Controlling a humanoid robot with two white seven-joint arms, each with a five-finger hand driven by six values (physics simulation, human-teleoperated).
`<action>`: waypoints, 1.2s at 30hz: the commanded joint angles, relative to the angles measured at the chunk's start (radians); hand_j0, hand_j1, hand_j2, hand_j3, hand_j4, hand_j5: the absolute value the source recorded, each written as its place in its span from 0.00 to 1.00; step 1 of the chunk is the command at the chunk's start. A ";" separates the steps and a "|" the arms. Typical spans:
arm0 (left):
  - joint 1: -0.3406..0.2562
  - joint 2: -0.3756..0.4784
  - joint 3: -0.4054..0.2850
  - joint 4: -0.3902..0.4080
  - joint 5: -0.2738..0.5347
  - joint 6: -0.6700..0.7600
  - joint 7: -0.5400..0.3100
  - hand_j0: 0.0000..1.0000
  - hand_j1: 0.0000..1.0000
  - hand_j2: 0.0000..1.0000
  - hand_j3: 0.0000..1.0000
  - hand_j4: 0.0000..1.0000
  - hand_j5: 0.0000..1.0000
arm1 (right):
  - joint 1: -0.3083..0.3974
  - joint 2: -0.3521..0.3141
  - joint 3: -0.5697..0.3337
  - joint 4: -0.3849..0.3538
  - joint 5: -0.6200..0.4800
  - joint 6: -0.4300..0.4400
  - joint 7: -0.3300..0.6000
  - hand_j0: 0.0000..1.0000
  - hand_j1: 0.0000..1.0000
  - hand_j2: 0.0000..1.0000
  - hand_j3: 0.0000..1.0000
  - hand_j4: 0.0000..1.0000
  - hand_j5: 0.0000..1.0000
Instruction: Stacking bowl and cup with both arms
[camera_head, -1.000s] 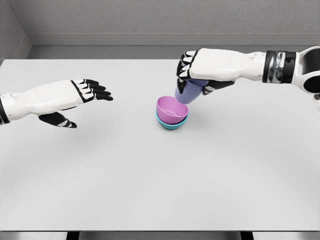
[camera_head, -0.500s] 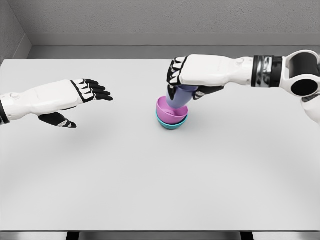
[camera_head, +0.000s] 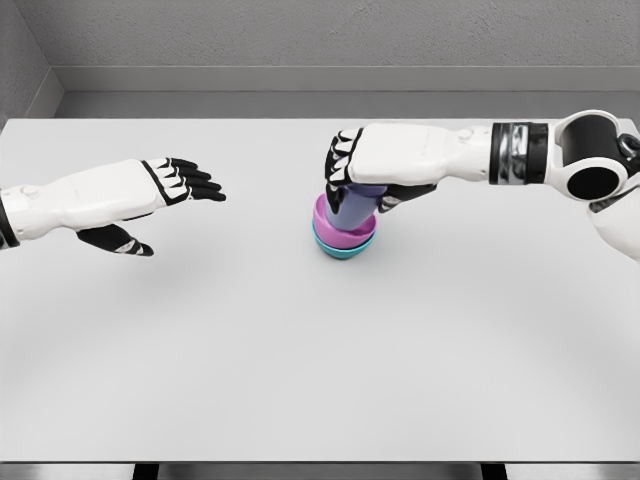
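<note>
Right hand (camera_head: 375, 170) reaches in from the table's right edge, fingers curled around a lavender cup (camera_head: 352, 207). Cup hangs under the palm, gripped near its top, its upper part hidden by the hand. Cup is tilted, lower end dipping into the pink bowl (camera_head: 330, 228); cannot tell if it touches the bowl's inside. Black fingertips (camera_head: 338, 186) wrap down the cup's left side, thumb on the right side.

Pink bowl is nested in a teal bowl (camera_head: 345, 250); only the teal rim and lower wall show beneath it. The stack sits on the white table (camera_head: 320, 360) about midway between left and right edges, somewhat nearer the far edge than the near one. Right hand is directly above the stack, covering its far part.

Left hand (camera_head: 150, 190) hovers over the table near its left edge, well apart from the bowls, holding nothing. Fingers extended and slightly spread, pointing right toward the stack, thumb dropped below the palm.
</note>
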 joint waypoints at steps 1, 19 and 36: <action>0.000 0.002 0.000 0.000 0.006 0.002 0.001 1.00 1.00 1.00 1.00 1.00 1.00 | 0.000 0.001 0.007 0.000 -0.006 0.003 -0.001 0.46 0.46 0.46 0.46 0.46 0.46; 0.000 0.002 0.000 0.014 0.006 0.002 0.001 1.00 1.00 1.00 1.00 1.00 1.00 | -0.008 -0.001 0.001 0.023 -0.006 0.003 -0.001 1.00 1.00 1.00 1.00 1.00 1.00; -0.003 0.000 0.011 0.011 0.015 0.002 0.002 1.00 1.00 1.00 1.00 1.00 1.00 | 0.026 -0.071 -0.092 0.184 -0.006 0.003 -0.001 1.00 1.00 1.00 1.00 1.00 1.00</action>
